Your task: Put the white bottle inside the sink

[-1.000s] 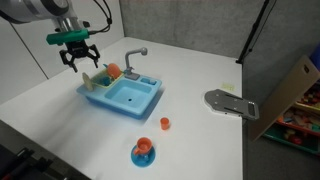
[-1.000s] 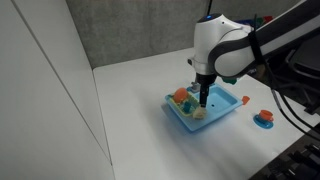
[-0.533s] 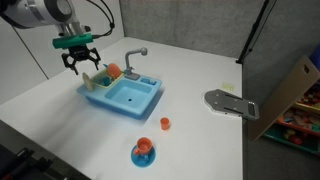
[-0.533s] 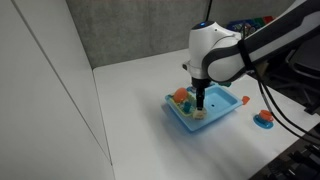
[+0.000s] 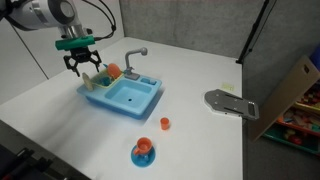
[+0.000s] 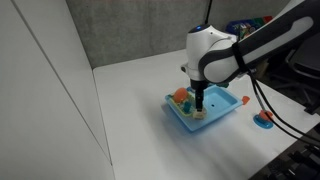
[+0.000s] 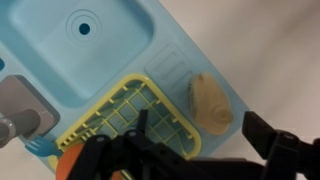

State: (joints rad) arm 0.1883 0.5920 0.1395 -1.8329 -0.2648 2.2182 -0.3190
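Observation:
The white bottle (image 7: pixel 208 102) is a small beige toy bottle standing on the corner ledge of the light-blue sink (image 7: pixel 60 70), beside its yellow rack (image 7: pixel 125 118). My gripper (image 7: pixel 205 135) is open and hovers just over the bottle, one finger on each side, not touching it. In both exterior views the gripper (image 5: pixel 80 63) (image 6: pixel 200 101) hangs over the rack end of the sink (image 5: pixel 128 98) (image 6: pixel 222 104). The bottle shows as a pale spot under the fingers (image 6: pixel 199 114). The basin (image 7: pixel 85 35) is empty.
A grey faucet (image 5: pixel 134 57) stands at the sink's back. An orange rounded item (image 5: pixel 113 72) sits in the rack. A small orange cup (image 5: pixel 165 123) and a round blue saucer (image 5: pixel 143 154) stand on the white table. A grey metal plate (image 5: pixel 230 103) lies further off.
The gripper has shifted slightly over the rack end of the sink and stays open. The bottle has not moved.

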